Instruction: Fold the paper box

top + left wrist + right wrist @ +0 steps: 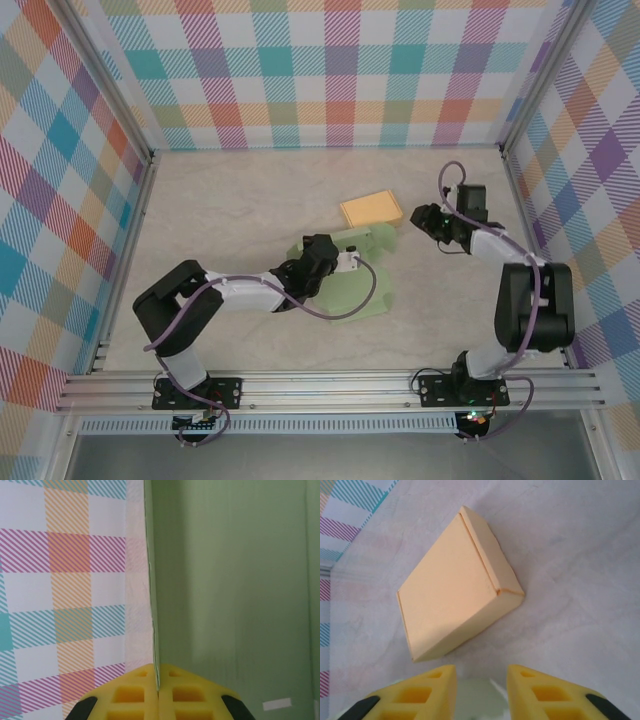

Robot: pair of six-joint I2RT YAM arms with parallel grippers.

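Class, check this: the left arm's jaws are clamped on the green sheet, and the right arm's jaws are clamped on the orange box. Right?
Wrong on the right arm: the right wrist view shows its jaws apart, short of the orange box, which lies untouched on the table. The left arm's jaws are clamped on the green sheet.
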